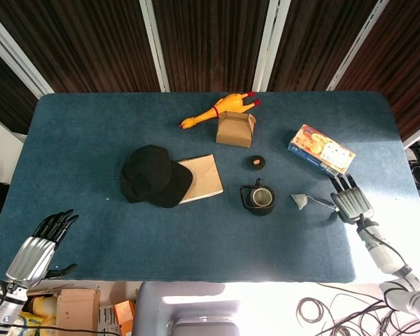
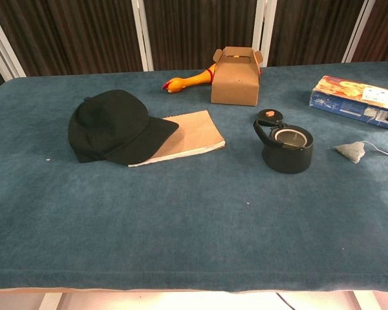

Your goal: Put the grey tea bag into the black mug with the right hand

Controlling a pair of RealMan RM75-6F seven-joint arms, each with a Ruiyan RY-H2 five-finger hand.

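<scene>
The grey tea bag [image 1: 300, 202] lies flat on the blue table [image 1: 196, 245], just beside the black mug [image 1: 260, 198] at the mug's 3 o'clock, apart from it. Its long axis runs roughly 9 to 3 o'clock in the head view, with its pale string [image 2: 383, 151] trailing off toward 3 o'clock. The right robot hand [image 1: 348, 199] rests near the table's right edge, at 3 o'clock from the bag, several fingers extended; whether it touches the string cannot be told. At the mug's 12 o'clock sits a small dark roll [image 1: 257, 162]. The left robot hand [image 1: 45, 241] is at 7 o'clock by the table's corner, fingers apart, empty.
</scene>
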